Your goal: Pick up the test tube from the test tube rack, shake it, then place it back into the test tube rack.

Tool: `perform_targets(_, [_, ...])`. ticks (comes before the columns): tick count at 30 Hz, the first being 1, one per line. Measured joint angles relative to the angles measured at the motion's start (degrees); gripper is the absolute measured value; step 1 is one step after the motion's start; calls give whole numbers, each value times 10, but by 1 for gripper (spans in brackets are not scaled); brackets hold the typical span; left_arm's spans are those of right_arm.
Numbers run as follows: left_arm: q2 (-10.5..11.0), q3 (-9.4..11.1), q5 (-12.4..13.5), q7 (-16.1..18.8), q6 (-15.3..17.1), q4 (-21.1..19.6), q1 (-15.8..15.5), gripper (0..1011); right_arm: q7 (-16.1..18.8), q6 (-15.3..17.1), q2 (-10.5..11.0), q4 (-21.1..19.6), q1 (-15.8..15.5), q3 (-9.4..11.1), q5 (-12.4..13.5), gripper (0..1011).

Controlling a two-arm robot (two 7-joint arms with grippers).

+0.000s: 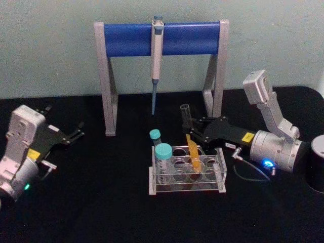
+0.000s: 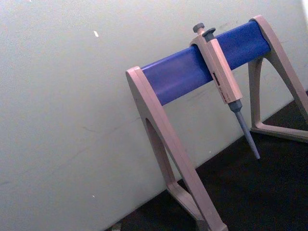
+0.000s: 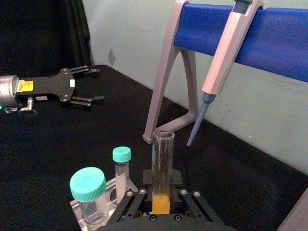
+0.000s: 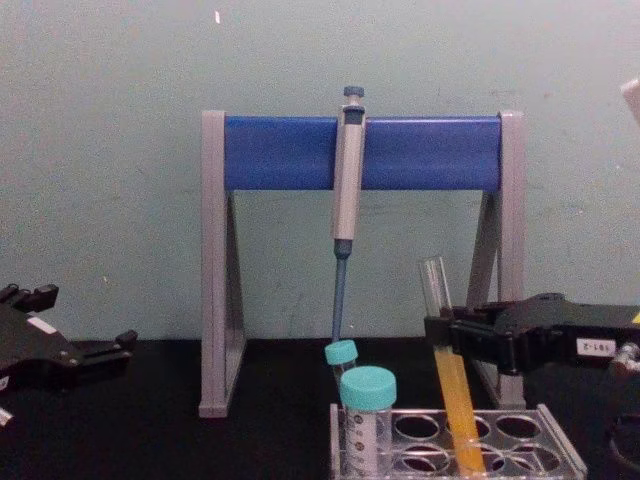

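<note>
The test tube, clear glass with orange-yellow liquid in its lower half, leans tilted with its lower end inside a hole of the clear test tube rack. My right gripper is shut on the tube's middle, just above the rack. In the right wrist view the test tube stands between the black fingers. In the chest view the test tube slants down into the test tube rack, with the right gripper on it. My left gripper rests open at the far left, well away from the rack.
Two teal-capped tubes stand in the rack's left holes. Behind the rack, a grey-and-blue pipette stand holds a hanging pipette. A dark cylinder stands at the right edge. A cable lies beside the right arm.
</note>
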Motion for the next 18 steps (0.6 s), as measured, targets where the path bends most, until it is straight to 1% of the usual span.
perform_targets(4, [0, 0, 0, 0, 0, 0, 0, 1001, 0, -8, 3, -6, -4, 3, 1, 221])
perform_targets(6, [0, 0, 0, 0, 0, 0, 0, 1001, 4, -16, 7, -15, -9, 9, 8, 221])
perform_targets(10, [0, 0, 0, 0, 0, 0, 0, 1001, 13, -37, 14, -37, -21, 26, 32, 221])
perform_targets(11, [0, 0, 0, 0, 0, 0, 0, 1001, 13, -37, 14, -37, -21, 26, 32, 221])
perform_targets(13, [0, 0, 0, 0, 0, 0, 0, 1001, 20, -61, 19, -54, -32, 41, 51, 221])
perform_targets(17, [0, 0, 0, 0, 0, 0, 0, 1001, 30, -96, 23, -68, -44, 57, 70, 221])
perform_targets(18, [0, 0, 0, 0, 0, 0, 0, 1001, 35, -115, 24, -73, -49, 65, 79, 221])
